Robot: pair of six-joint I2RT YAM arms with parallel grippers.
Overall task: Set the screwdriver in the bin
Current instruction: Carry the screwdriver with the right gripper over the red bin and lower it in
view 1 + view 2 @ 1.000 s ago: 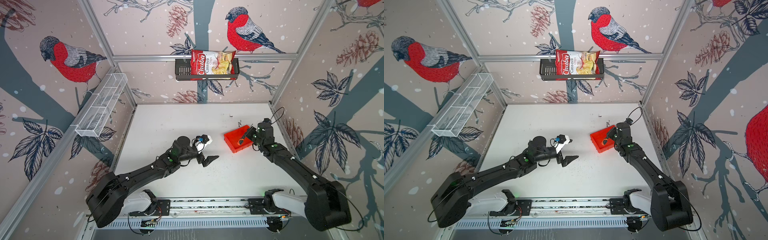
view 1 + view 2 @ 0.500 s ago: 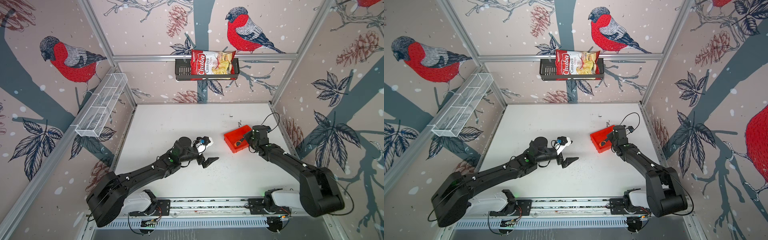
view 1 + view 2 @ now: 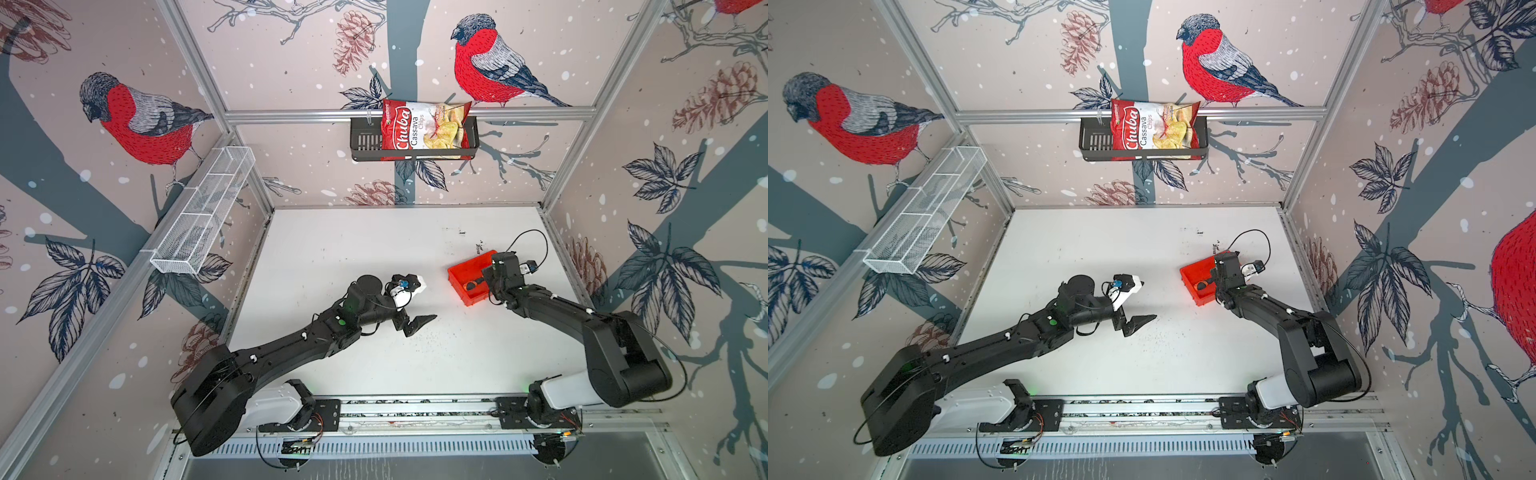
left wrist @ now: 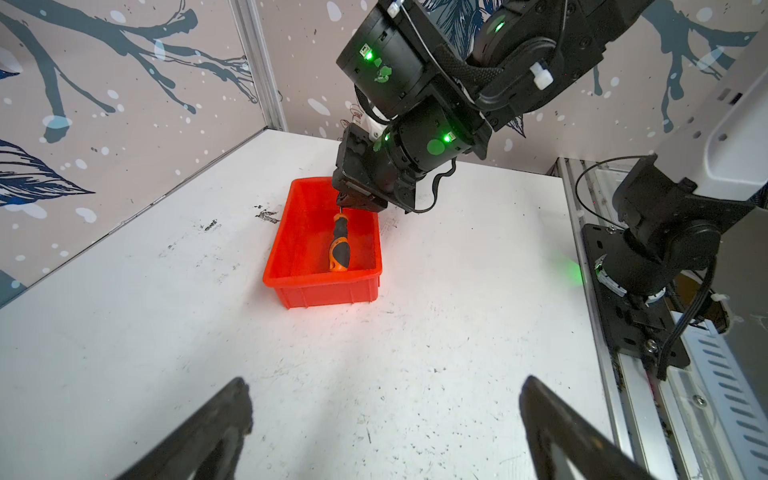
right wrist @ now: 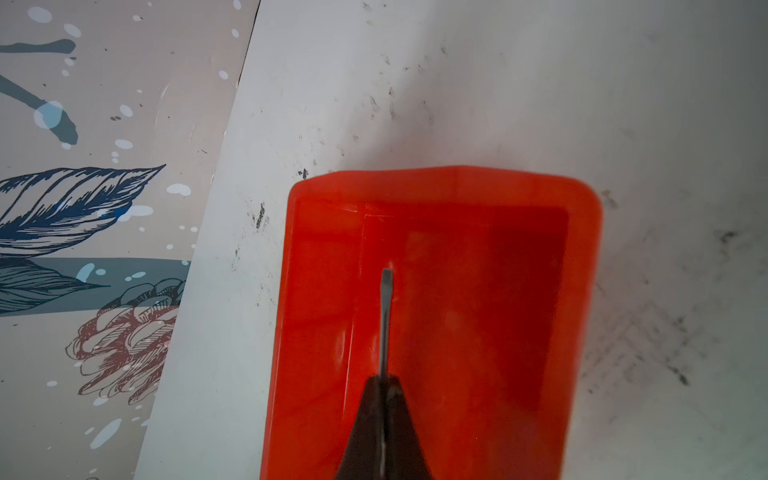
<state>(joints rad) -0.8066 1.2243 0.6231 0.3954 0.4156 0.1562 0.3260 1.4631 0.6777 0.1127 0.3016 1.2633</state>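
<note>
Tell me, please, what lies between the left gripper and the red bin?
Only bare white table, lightly scuffed. The left wrist view shows this stretch, from the open left gripper to the bin.

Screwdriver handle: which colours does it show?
The screwdriver handle is orange and black, clearest in the left wrist view.

Screwdriver (image 4: pixel 340 247) inside bin (image 4: pixel 322 276), on table (image 4: pixel 166 332) R side; chips bag (image 3: pixel 424 129) in basket (image 3: pixel 365 139), rear wall.

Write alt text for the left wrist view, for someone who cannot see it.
The right gripper, shut on the shaft of the screwdriver, holds its orange-and-black handle down inside the red bin on the white table. The left gripper shows in the foreground with its jaws open, apart from the bin.
</note>
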